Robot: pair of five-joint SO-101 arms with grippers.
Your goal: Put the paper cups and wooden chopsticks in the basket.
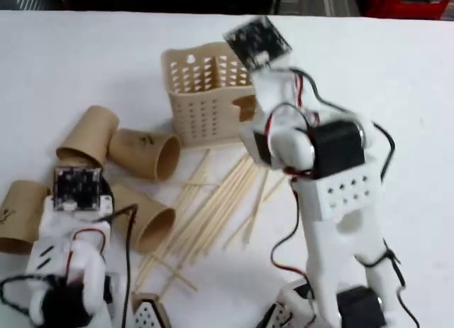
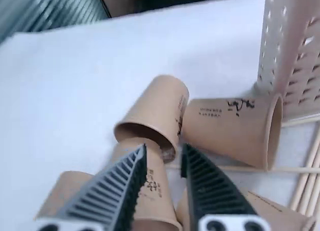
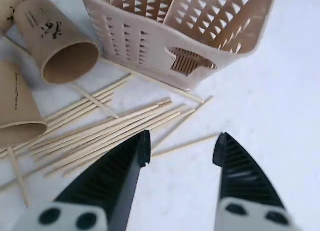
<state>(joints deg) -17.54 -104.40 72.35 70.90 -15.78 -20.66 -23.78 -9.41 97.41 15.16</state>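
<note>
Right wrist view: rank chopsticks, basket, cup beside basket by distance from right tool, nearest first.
1. Chopsticks, on the table just ahead of the right tool.
2. Basket, beyond them.
3. Cup beside basket, farthest, off to one side.

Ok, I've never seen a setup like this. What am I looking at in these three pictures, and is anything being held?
These are two small robot arms side by side at a white table. One picture looks down from a fixed camera above. The other two come from a camera on each arm's wrist, so that arm's own two dark fingers show in front. On the table are several brown paper cups lying on their sides, a scatter of wooden chopsticks, and a beige perforated basket standing upright. The left gripper hangs open over the cups. The right gripper hangs open above the chopsticks, near the basket. Neither holds anything.
</note>
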